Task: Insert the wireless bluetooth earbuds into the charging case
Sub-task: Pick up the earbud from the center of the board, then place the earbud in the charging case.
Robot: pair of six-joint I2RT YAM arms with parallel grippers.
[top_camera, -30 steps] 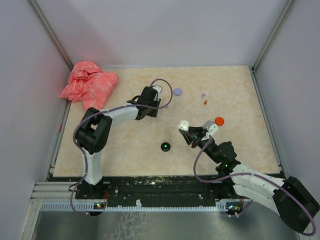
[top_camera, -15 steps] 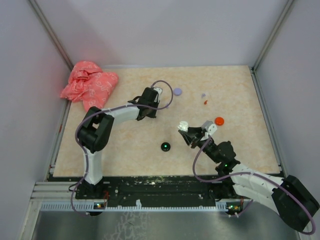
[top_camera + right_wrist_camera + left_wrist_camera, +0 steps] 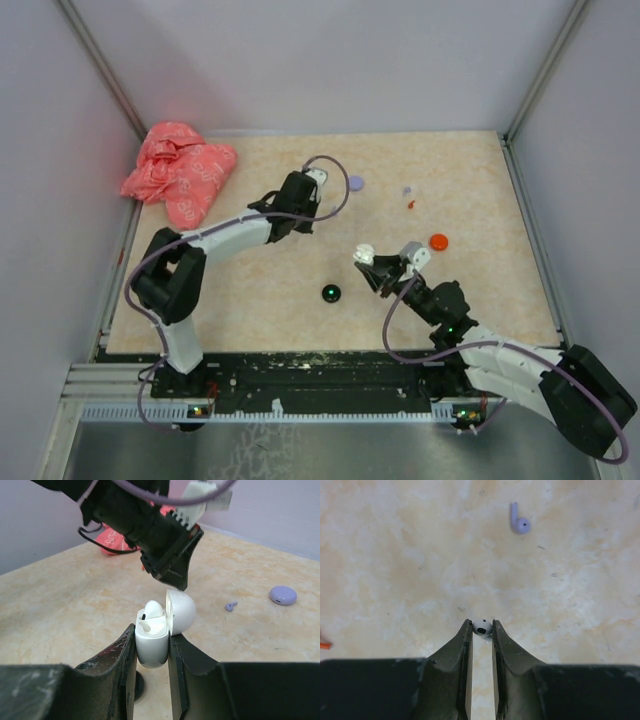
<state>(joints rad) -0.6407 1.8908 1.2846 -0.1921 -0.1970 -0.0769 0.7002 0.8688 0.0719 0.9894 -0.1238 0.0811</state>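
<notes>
The right gripper (image 3: 151,636) clamps the open white charging case (image 3: 150,649), seated earbud (image 3: 150,611) inside. The left gripper (image 3: 482,628) pinches a loose white earbud (image 3: 482,626) at its fingertips, and a lilac earbud (image 3: 520,523) lies beyond.

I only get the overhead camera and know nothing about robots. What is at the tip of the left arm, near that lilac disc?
Observer: Its wrist camera shows a loose white earbud pinched at the very fingertips of the left gripper.
Operator: And the white thing that the right arm has?
Observer: That is a white case, clamped in the right gripper, with its lid hinged up.
Operator: Is anything inside it?
Observer: Yes, a seated earbud, also white, is already in the case.
</notes>
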